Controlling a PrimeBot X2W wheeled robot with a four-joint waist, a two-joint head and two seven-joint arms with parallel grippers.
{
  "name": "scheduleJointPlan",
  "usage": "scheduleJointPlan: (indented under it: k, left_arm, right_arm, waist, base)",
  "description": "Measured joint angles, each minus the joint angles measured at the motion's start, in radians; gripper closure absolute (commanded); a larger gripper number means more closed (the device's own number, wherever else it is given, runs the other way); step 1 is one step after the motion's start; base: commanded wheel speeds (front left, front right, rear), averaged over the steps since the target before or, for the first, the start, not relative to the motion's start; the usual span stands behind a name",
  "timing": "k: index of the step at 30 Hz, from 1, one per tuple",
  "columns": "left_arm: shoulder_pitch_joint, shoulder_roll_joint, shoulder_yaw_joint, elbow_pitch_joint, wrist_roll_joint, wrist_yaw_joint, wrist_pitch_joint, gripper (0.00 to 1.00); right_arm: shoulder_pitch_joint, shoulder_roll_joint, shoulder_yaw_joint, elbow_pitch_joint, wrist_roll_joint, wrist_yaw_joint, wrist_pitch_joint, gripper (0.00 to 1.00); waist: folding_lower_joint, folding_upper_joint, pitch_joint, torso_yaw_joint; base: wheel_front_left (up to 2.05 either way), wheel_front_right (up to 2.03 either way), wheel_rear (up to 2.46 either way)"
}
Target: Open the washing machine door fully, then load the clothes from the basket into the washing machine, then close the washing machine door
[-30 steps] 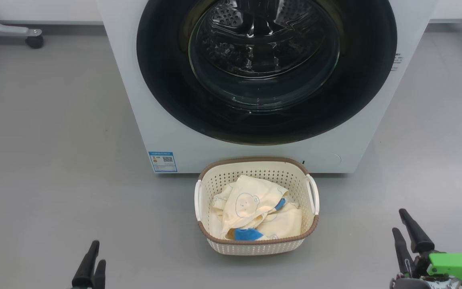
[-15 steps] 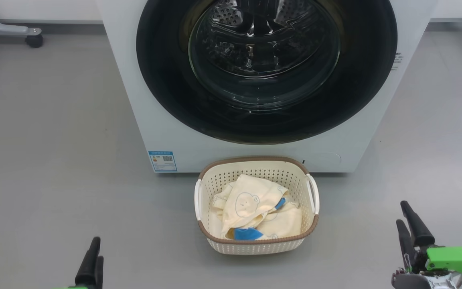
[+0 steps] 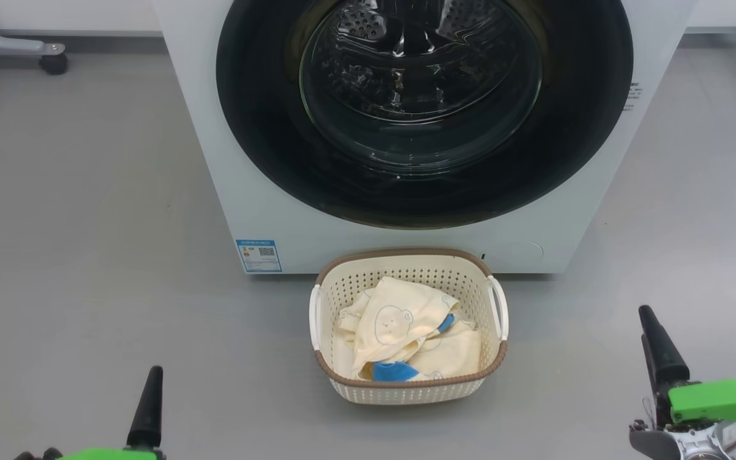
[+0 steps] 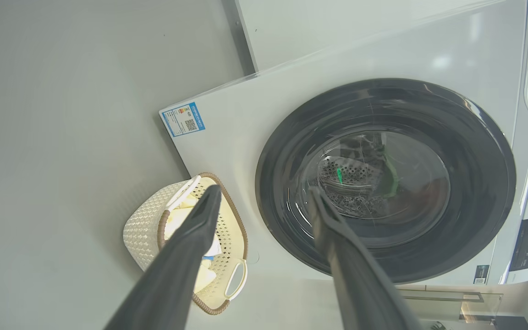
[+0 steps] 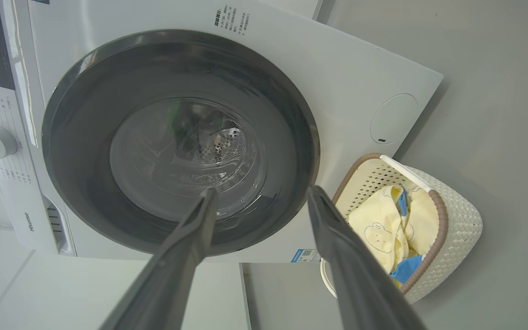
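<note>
While door (image 3: 420, 96) stays shut, left gripper (image 3: 154, 377) and right gripper (image 3: 648, 319) risen higher.

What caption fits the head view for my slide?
Basket of clothes on the floor before the closed washing machine door.

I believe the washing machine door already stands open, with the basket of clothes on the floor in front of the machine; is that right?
Not quite: the washing machine door is shut, flush against the washing machine, as the head view shows. The basket of clothes does sit on the floor in front of the machine.
</note>
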Motion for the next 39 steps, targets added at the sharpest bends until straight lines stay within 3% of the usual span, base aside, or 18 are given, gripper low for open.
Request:
scheduleJointPlan:
  k: [21,39]
  left_arm:
    - [0.000,0.002,-0.017,-0.074,0.346,0.000,-0.060,0.00]
    - [0.006,0.003,-0.028,-0.114,0.591,0.000,-0.111,0.00]
  right_arm:
    - [0.000,-0.042,0.053,-0.092,-0.456,0.000,-0.062,0.00]
    - [0.004,-0.074,0.093,-0.138,-0.723,0.000,-0.112,0.00]
  waist:
    - [0.0000,0.0000,0.003,0.000]
    - [0.0000,0.0000,0.008,0.000]
  base:
    - [0.00,0.00,0.00]
    - [0.00,0.00,0.00]
